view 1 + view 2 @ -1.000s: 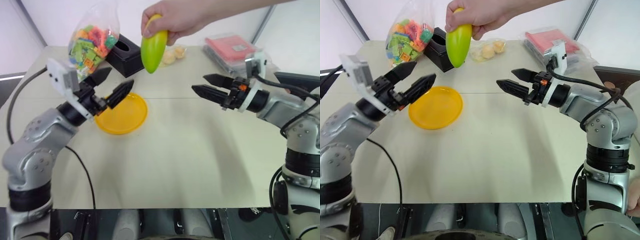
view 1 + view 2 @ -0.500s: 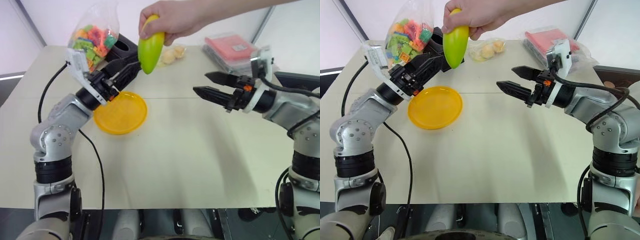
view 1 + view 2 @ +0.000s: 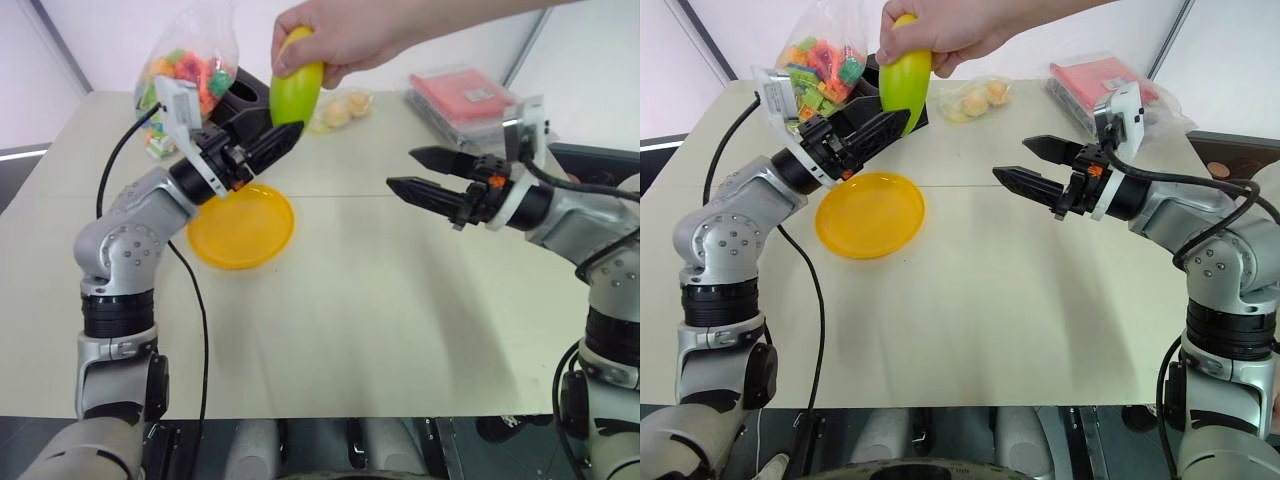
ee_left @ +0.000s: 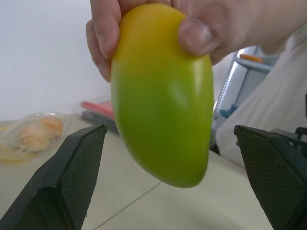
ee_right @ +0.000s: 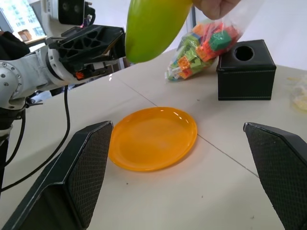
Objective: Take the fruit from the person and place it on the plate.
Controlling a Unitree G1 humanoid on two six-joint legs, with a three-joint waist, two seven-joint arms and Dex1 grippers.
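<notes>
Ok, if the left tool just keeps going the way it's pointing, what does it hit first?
Most likely the fruit: the left tool is open and the fruit hangs between its fingers, held from above by the person's hand. Depth is unclear, so contact isn't certain.

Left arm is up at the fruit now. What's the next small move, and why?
Probably ease the left gripper slightly further forward, then close. Its fingers are open on either side of the fruit, which the person's hand grips by its top. The fingers appear not to touch it. The plate lies below.
</notes>
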